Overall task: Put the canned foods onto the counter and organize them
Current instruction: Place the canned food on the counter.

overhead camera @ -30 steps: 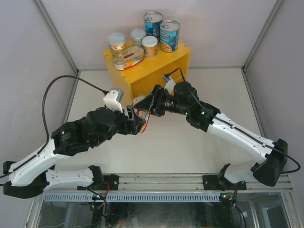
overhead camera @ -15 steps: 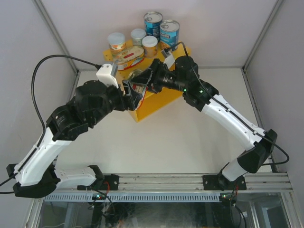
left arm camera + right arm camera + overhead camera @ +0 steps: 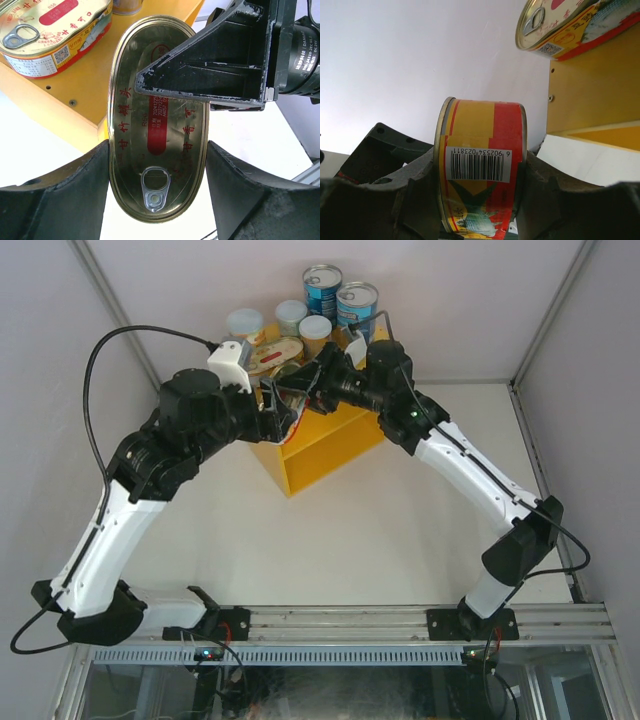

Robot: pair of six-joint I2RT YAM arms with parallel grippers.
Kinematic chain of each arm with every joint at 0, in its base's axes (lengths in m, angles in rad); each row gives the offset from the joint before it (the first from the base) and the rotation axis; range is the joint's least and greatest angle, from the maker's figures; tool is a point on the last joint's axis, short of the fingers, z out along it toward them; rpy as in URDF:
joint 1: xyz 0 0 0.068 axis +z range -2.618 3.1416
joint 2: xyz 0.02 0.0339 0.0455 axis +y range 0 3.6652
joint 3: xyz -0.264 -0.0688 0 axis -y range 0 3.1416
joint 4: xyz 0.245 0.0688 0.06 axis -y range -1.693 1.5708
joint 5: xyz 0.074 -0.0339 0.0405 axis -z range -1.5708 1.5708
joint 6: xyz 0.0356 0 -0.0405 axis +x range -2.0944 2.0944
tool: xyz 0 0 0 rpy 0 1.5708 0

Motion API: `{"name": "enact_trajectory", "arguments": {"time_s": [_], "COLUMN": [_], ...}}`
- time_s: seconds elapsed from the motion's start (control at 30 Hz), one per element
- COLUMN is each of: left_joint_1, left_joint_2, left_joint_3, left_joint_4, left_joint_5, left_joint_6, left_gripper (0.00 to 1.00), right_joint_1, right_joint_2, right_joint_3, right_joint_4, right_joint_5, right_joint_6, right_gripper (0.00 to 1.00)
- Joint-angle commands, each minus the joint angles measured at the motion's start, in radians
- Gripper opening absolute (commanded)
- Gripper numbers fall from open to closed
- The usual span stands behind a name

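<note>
A flat oval tin (image 3: 157, 150) with a red-yellow label (image 3: 480, 170) is held in the air at the front edge of the yellow counter (image 3: 330, 440). My left gripper (image 3: 157, 185) is shut on its long sides. My right gripper (image 3: 480, 200) is shut on the same tin, across lid and base; one of its fingers (image 3: 215, 75) lies over the lid. In the top view the held tin (image 3: 288, 390) sits between both grippers, just in front of a second oval tin (image 3: 272, 353) lying on the counter's top.
On the counter's top stand two tall blue-labelled cans (image 3: 322, 285) (image 3: 357, 308) and three small pale-lidded cans (image 3: 245, 325) (image 3: 291, 312) (image 3: 315, 330). The counter's inner shelf (image 3: 322, 455) opens toward me. White walls close in left, right and behind.
Both arms have risen and reached away from me, carrying the oval tin from low in front of the counter up to its top front edge. Neither grip has changed.
</note>
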Motion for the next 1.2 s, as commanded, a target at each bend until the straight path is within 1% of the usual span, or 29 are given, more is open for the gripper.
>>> {"name": "enact_trajectory", "arguments": {"time_s": [0.0,0.13,0.4,0.63,0.8,1.0,1.17], "left_joint_1": [0.091,0.124,0.17,0.181,0.191,0.202,0.202], "left_joint_2": [0.009,0.043,0.108,0.142,0.149,0.134,0.092], "left_joint_3": [0.084,0.116,0.169,0.187,0.197,0.178,0.135], "left_joint_4": [0.088,0.08,0.072,0.068,0.057,0.053,0.089], "left_joint_5": [-0.086,-0.076,-0.043,-0.029,-0.028,-0.027,-0.034], "left_joint_6": [0.039,0.061,0.079,0.073,0.077,0.068,0.056], "left_gripper": [0.5,0.55,0.59,0.7,0.77,0.8,0.82], "right_joint_1": [-0.025,-0.035,-0.036,-0.019,-0.012,0.002,0.019], "right_joint_2": [-0.012,0.008,0.038,0.043,0.05,0.06,0.06], "right_joint_3": [0.044,0.044,0.047,0.052,0.051,0.057,0.052], "right_joint_4": [0.122,0.159,0.196,0.209,0.216,0.216,0.216], "right_joint_5": [0.034,0.049,0.107,0.183,0.214,0.255,0.295], "right_joint_6": [0.021,0.049,0.075,0.07,0.074,0.076,0.071], "right_gripper": [0.01,0.0,0.0,0.0,0.0,0.0,0.0]}}
